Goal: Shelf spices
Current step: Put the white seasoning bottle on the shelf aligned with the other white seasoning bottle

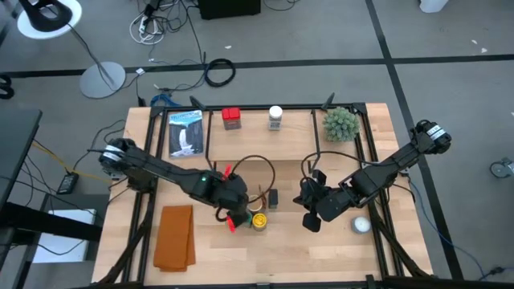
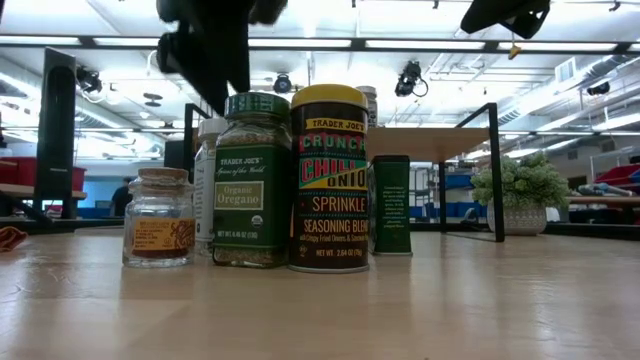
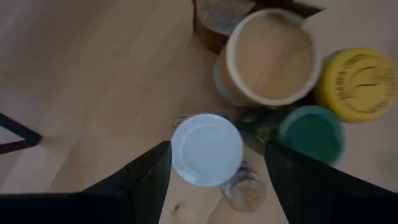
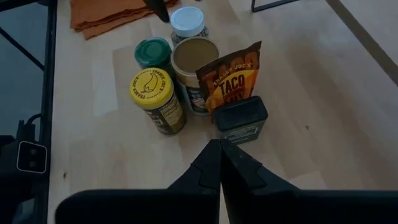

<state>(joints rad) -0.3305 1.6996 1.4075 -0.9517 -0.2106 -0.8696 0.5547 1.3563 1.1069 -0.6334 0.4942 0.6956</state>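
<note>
White-lidded jar (image 3: 207, 149) between open left jaws

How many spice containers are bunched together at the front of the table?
7 visible: white-lidded jar, green-lidded jar, tan-lidded jar, yellow-lidded jar, taco packet, dark tin, small cork-topped jar. More may hide behind them.

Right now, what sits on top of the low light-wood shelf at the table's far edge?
On the low light-wood shelf, the high view shows a red square tin and a white-lidded jar. Anything beneath the board is covered.
</note>
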